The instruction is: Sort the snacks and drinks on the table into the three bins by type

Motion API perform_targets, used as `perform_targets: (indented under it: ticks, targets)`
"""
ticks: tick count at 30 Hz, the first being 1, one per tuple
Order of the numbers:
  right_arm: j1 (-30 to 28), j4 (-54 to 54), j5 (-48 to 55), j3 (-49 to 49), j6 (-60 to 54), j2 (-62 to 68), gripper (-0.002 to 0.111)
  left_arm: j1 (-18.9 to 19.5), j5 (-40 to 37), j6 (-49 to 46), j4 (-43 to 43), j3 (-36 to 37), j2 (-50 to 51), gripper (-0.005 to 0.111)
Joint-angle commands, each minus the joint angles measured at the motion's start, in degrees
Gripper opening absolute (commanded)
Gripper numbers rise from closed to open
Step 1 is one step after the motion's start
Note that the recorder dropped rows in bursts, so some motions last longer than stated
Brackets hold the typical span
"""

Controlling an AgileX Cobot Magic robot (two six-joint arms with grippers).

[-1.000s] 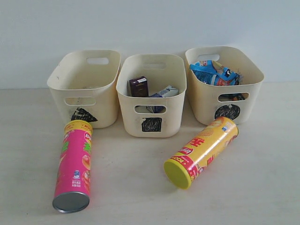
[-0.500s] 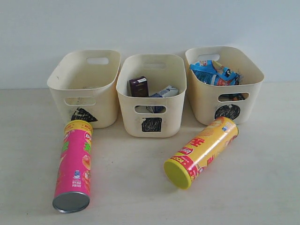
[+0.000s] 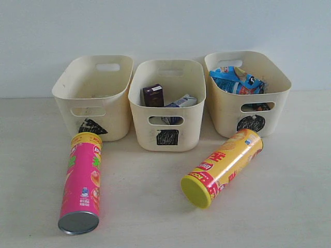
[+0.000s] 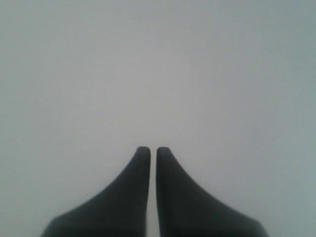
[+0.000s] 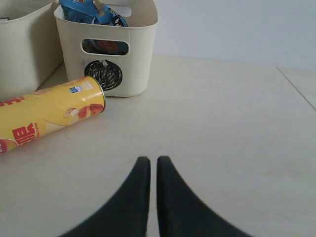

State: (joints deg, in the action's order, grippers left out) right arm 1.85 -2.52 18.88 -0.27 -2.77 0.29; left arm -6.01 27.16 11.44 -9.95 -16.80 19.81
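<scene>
You see a pale beige, faintly wood-grained table point(image 3: 155, 212) with three cream plastic tubs in a row along its back edge.

The left tub point(image 3: 64, 103), marked with a black scribbled triangle, shows nothing inside. The middle tub point(image 3: 192, 121), marked with a square, holds a dark purple drink carton point(image 3: 153, 95) and a blue and white drink carton point(image 3: 182, 101). The right tub point(image 3: 279, 101), marked with a circle, holds a crinkly blue-white noodle bag point(image 3: 235, 80).

Two cans are left to sort. A tall pink chip can point(image 3: 80, 181) lies on its side towards the front left corner, with its metal end facing the front edge and its far end just beside the left tub. A tall yellow chip can with a red band and yellow lid point(image 3: 222, 168) lies diagonally right of centre, lid towards the front edge and far end near the right tub.

Both cans are probably light, stiff cardboard tubes, smooth and apt to roll. Take hold across the middle of the body, jaws spanning its width, and squeeze gently.

The left gripper point(image 4: 149, 150) has its fingers pressed together on nothing, against a blank pale background. The right gripper point(image 5: 149, 160) is likewise pressed together and empty above the table, with the yellow can in its view.

Compared with a second ago, nothing on the table has shifted.
</scene>
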Motion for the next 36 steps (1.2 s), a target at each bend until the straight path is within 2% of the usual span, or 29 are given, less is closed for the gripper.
perform_targets:
  ticks: [1, 10, 11, 16, 17, 18, 20, 23, 25, 29, 36]
  targets:
    - [-0.16, -0.16, -0.46, 0.27, -0.17, -0.29, 0.003, -0.27, -2.81, -0.51, 4.99, -5.99, 8.79, 0.004]
    - [-0.16, -0.16, -0.46, 0.27, -0.17, -0.29, 0.003, -0.27, -27.63, -0.51, 18.14, -20.76, 25.06, 0.004]
    - [-0.16, -0.16, -0.46, 0.27, -0.17, -0.29, 0.003, -0.27, -33.43, -0.85, 19.95, -23.86, 28.24, 0.004]
    - [-0.16, -0.16, -0.46, 0.27, -0.17, -0.29, 0.003, -0.65, -54.02, -9.33, 18.7, -33.29, 36.65, 0.004]
    - [-0.16, -0.16, -0.46, 0.27, -0.17, -0.29, 0.003, -0.74, -61.11, -13.66, 15.97, -36.02, 38.86, 0.004]
    - [-0.16, -0.16, -0.46, 0.27, -0.17, -0.29, 0.003, -0.74, -64.04, -15.33, 14.19, -37.3, 39.72, 0.004]
    - [-0.16, -0.16, -0.46, 0.27, -0.17, -0.29, 0.003, -2.13, -69.05, -16.22, 12.69, -39.63, 41.87, 0.004]
    - [-0.16, 0.47, -0.46, 0.27, -0.17, -0.29, 0.003, -7.56, -79.36, -16.1, 13.44, -43.59, 47.52, 0.004]
    - [-0.16, 0.47, -0.46, 0.27, -0.17, -0.29, 0.003, -10.0, -81.4, -13.12, 13.81, -44.93, 51.06, 0.004]
    - [-0.16, 0.47, -0.46, 0.27, -0.17, -0.29, 0.003, -12.68, -80.24, -6.18, 13.81, -45.22, 58.54, 0.004]
    - [-0.16, 0.49, -0.46, 0.27, -0.18, -0.29, 0.003, -14.65, -76.09, -2.43, 12.07, -45.22, 68.28, 0.007]
